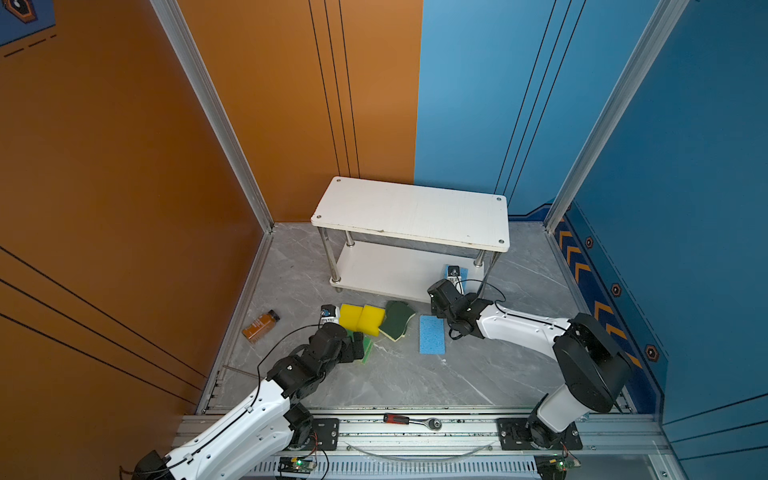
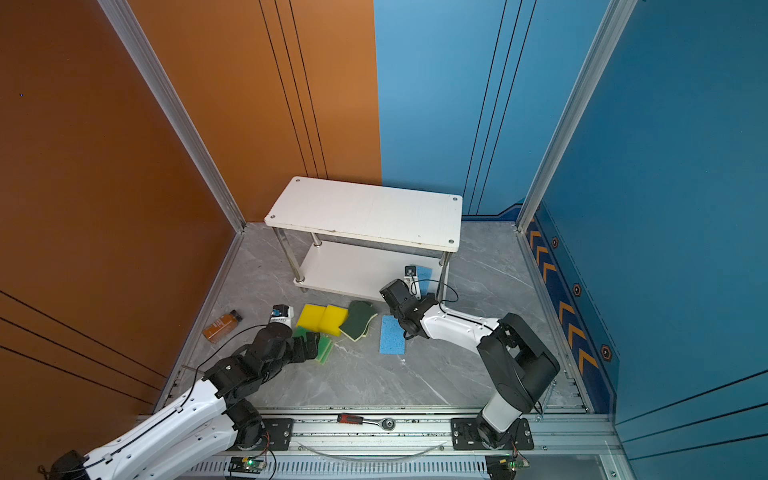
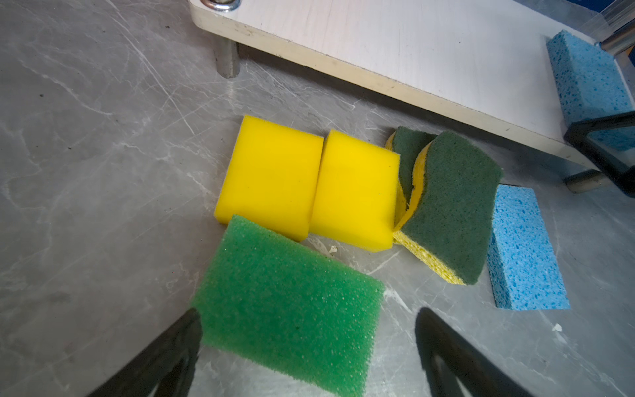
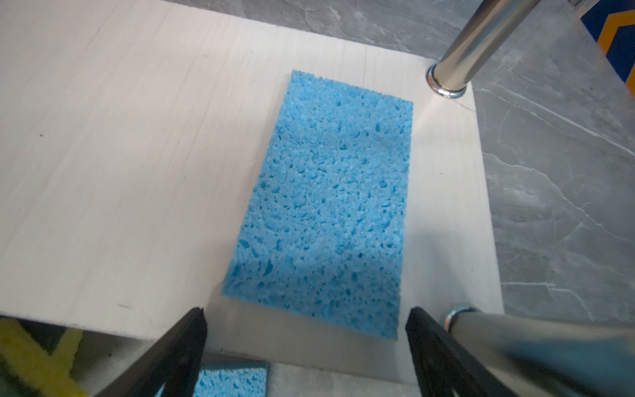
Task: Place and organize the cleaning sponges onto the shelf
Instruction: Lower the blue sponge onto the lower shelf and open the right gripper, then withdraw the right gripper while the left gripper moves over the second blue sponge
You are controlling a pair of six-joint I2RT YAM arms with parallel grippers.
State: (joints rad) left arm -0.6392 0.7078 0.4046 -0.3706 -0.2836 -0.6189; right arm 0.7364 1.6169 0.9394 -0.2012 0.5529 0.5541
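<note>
On the shelf (image 4: 103, 137), a porous rectangular blue sponge (image 4: 326, 206), seemingly flat.

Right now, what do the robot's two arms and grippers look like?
Both the left arm and right arm have smooth white shells on the long links, black joint housings and a thin black cable clipped along the outside. The left gripper and right gripper each have two black, tapering fingers. A small white-and-black camera sits on each wrist.

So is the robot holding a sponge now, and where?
Nothing is held. The right gripper is open, off the blue sponge on the shelf; the left gripper is open by the green sponge.
</note>
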